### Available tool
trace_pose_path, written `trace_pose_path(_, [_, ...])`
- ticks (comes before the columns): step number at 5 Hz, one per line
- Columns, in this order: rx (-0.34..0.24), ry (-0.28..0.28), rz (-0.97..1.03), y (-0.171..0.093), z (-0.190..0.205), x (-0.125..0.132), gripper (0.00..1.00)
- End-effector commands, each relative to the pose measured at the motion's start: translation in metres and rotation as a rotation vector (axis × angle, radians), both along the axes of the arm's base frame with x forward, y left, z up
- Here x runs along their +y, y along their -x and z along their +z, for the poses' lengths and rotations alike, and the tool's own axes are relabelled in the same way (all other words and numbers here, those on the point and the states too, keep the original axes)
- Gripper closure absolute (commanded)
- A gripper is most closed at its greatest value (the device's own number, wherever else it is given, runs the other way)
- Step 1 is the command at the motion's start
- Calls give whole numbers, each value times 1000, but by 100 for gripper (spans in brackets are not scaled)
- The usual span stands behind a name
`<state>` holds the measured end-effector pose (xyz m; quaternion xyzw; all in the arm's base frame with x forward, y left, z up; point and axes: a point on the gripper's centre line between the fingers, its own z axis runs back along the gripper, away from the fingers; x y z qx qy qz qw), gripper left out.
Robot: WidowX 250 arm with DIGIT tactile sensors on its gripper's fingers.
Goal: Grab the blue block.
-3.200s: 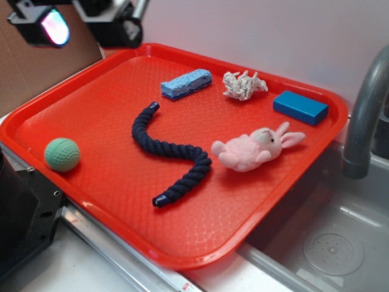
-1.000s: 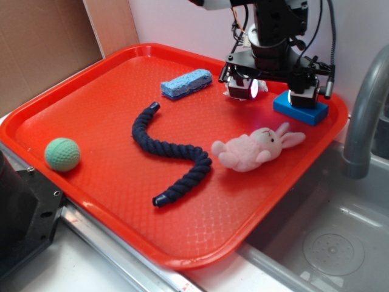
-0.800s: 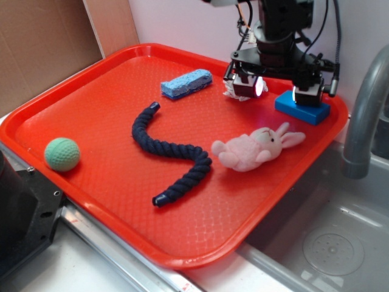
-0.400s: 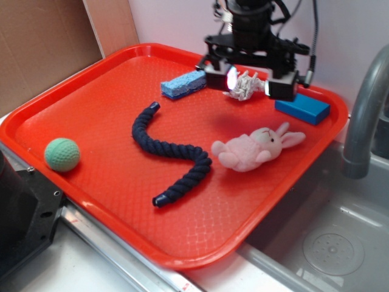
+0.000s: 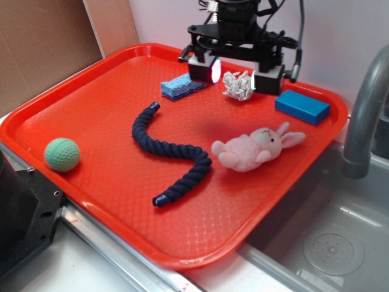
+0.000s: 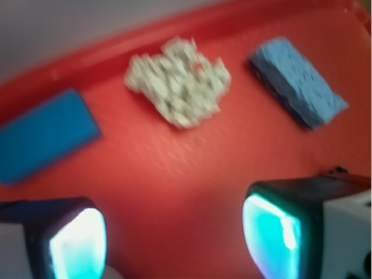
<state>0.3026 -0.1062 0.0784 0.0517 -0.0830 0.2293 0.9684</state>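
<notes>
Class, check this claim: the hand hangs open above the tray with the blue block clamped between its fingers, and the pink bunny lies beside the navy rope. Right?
Not right. The hand holds nothing: the exterior view shows the blue block lying on the tray, apart from the open fingers. The pink bunny does lie beside the navy rope.

The setting looks like a toy kitchen or sink mock-up used as a robot test bench: a curved grey metal faucet [image 5: 364,115] rises over a grey basin with a round drain [image 5: 333,249], beside a red plastic tray [image 5: 91,79], with brown cardboard panels [image 5: 42,42] behind.
</notes>
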Motion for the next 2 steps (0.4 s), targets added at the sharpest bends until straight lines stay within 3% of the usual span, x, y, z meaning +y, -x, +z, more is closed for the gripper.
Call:
trace_pose_path(1, [-137,-26,31,-18,-4,-11,0])
trace_pose_path(2, [-140,-27,41,-28,-10,-11,0])
